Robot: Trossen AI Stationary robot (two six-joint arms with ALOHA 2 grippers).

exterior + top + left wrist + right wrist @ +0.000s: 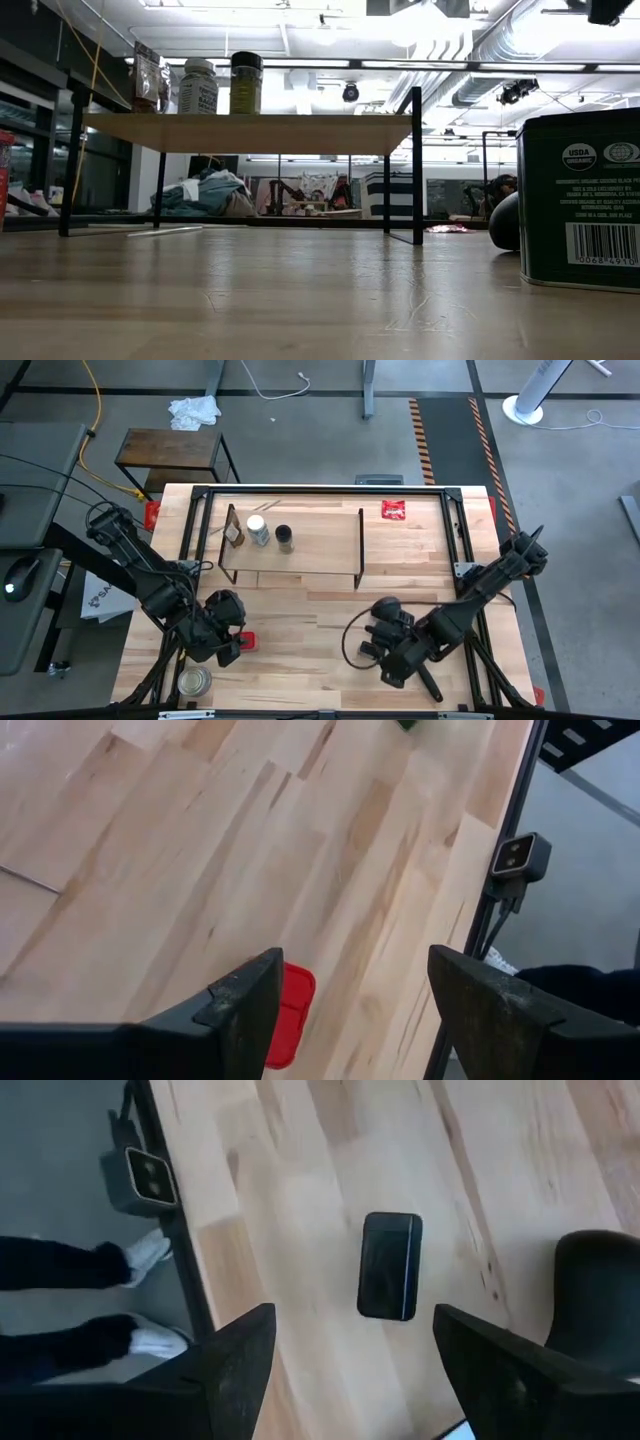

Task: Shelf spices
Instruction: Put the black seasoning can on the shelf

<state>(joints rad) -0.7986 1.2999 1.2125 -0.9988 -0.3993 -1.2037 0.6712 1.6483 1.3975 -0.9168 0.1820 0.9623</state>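
The shelf (300, 545) is standing toward 12 o'clock on the table (320, 620), carrying a brown bottle (234, 533), a white-capped jar (258, 530) and a dark-lidded jar (284, 538) at its 9 o'clock end. The left gripper (236, 643) is hovering at 7 o'clock, jaws standing wide and gripping nothing, above the red tin (288, 1015). The right gripper (385, 660) is hovering at 5 o'clock, jaws spread and empty, over the black box (390, 1266). Both containers are resting on the table.
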